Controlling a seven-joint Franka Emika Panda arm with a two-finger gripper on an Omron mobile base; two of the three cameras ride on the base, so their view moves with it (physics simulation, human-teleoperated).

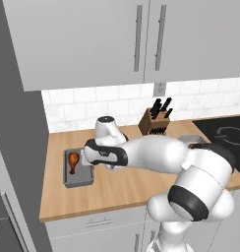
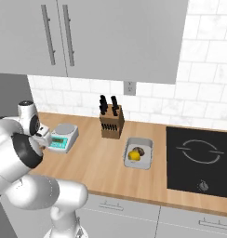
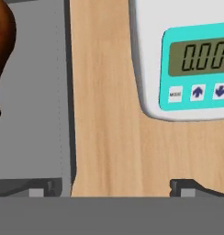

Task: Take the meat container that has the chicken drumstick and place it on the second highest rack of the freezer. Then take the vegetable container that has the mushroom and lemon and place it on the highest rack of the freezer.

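pincer [image 3: 119,186] open above counter [image 3: 104,114], beside meat container [image 3: 36,101] with chicken drumstick [image 3: 3,41].

A grey meat container [image 1: 78,176] lies flat near the counter's [image 1: 117,189] left end, holding a glossy reddish-brown chicken drumstick [image 1: 73,161] with its bone end toward the front edge. Toward the right, beside the cooktop, a pale vegetable container [image 2: 139,153] holds a yellow lemon [image 2: 135,156] touching a brownish mushroom [image 2: 141,151].
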